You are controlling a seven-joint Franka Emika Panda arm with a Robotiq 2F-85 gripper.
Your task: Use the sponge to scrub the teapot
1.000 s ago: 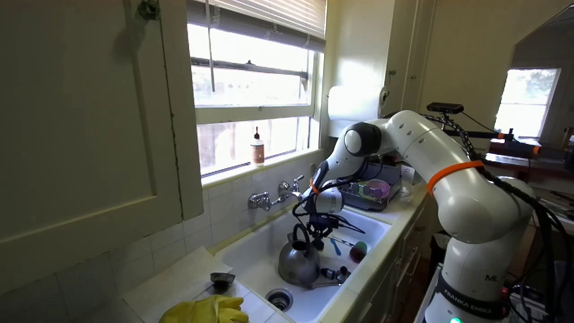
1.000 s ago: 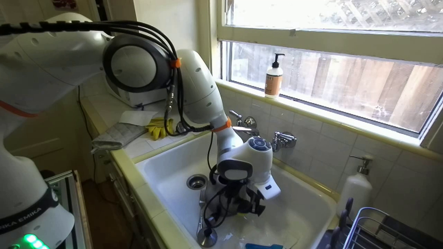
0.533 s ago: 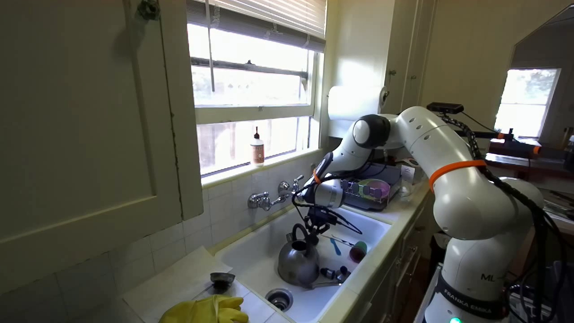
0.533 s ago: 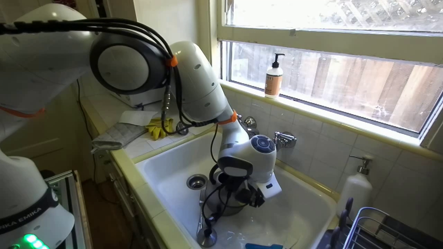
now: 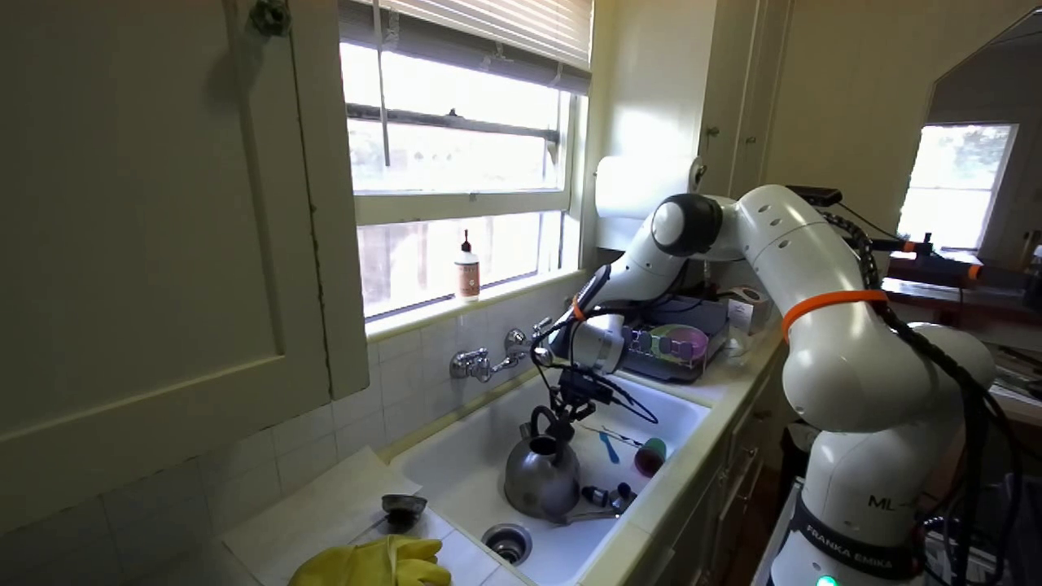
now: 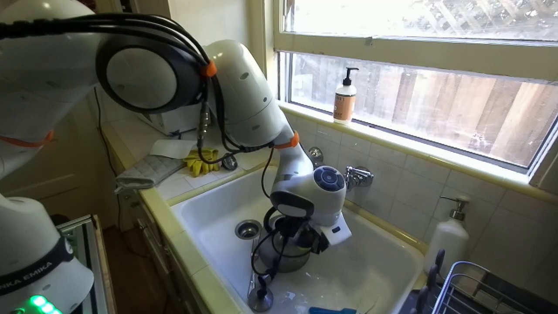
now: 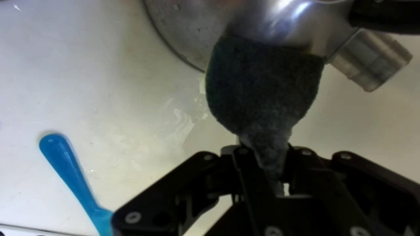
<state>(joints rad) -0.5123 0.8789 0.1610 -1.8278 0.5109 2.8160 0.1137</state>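
Observation:
The shiny silver teapot [image 5: 541, 486] stands upright in the white sink. Its body [image 7: 190, 29] fills the top of the wrist view, where the black handle [image 7: 384, 14] and short spout [image 7: 370, 60] show on the right. A dark grey-green sponge [image 7: 262, 85] with a thin yellow edge is pinched in my gripper [image 7: 271, 152], which is shut on its near end. The sponge's wide far end overlaps the teapot's upper side; whether it presses on the metal I cannot tell. In an exterior view the arm and cables partly cover the teapot [image 6: 294, 263].
A blue-handled utensil [image 7: 65, 167] lies on the sink floor. Near the teapot are a fork [image 6: 255, 248], a round metal piece [image 6: 260, 300] and a cup [image 5: 650, 457]. The faucet valves [image 5: 472, 365] jut from the wall beside the arm. A dish rack [image 6: 462, 283] borders the sink.
My gripper has risen with the sponge, from low beside the teapot up along its side toward the handle. The teapot has barely shifted.

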